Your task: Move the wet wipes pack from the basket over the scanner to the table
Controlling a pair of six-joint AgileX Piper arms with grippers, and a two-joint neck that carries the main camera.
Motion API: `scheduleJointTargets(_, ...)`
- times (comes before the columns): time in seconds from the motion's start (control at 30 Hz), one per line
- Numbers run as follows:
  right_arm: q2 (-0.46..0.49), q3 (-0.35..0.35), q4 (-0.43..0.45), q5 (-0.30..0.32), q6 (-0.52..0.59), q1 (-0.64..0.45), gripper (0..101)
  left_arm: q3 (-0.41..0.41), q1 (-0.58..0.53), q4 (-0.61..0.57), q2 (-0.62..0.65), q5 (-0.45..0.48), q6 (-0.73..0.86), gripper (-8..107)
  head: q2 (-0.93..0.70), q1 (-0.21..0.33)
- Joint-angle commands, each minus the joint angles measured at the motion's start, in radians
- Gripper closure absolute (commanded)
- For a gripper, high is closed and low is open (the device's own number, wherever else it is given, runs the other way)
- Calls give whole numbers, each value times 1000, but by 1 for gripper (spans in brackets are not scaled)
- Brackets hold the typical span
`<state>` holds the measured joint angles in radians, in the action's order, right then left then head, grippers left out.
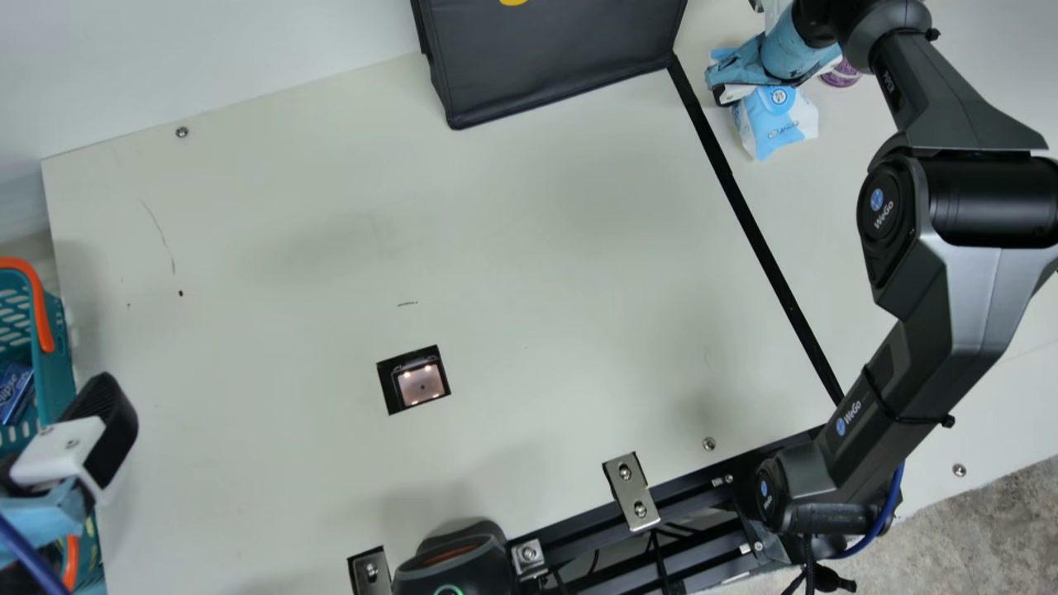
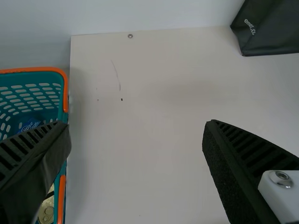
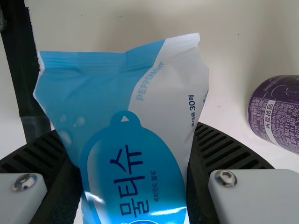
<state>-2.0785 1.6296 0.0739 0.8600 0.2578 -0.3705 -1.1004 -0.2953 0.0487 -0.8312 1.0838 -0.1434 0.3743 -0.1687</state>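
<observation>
At the far right of the main view, my right gripper (image 1: 754,81) is over the table (image 1: 537,248), with the blue-and-white wet wipes pack (image 1: 774,128) jutting out from it. The right wrist view has the pack (image 3: 135,154) between both ribbed fingers of this gripper (image 3: 127,135), pressed in at its sides. My left gripper (image 1: 78,459) hangs by the teal basket (image 1: 56,339) at the left edge; in the left wrist view that gripper (image 2: 135,135) is open and holds nothing. The scanner window (image 1: 421,384) glows in the tabletop.
A purple can (image 3: 275,112) stands or lies close beside the pack. A dark fabric bag (image 1: 554,58) is at the far side of the table, and a black strip (image 1: 744,207) crosses the tabletop. Blue packaging (image 1: 15,392) lies in the basket. A black device (image 1: 455,566) sits at the near edge.
</observation>
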Motion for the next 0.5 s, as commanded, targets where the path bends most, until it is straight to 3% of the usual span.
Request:
scheduleJointTargets(0.0, -2, -2, 0, -3, 5, -1, 45, 0, 0, 0, 0, 0, 0, 9, 2, 30)
scheduleJointTargets(0.37, 17, -23, 28, -27, 13, 9, 8, 0, 0, 0, 0, 0, 0, 9, 2, 30)
scheduleJointTargets(0.47, 38, -34, 41, -39, 12, 16, 6, 0, 0, 0, 0, 0, 0, 9, 2, 30)
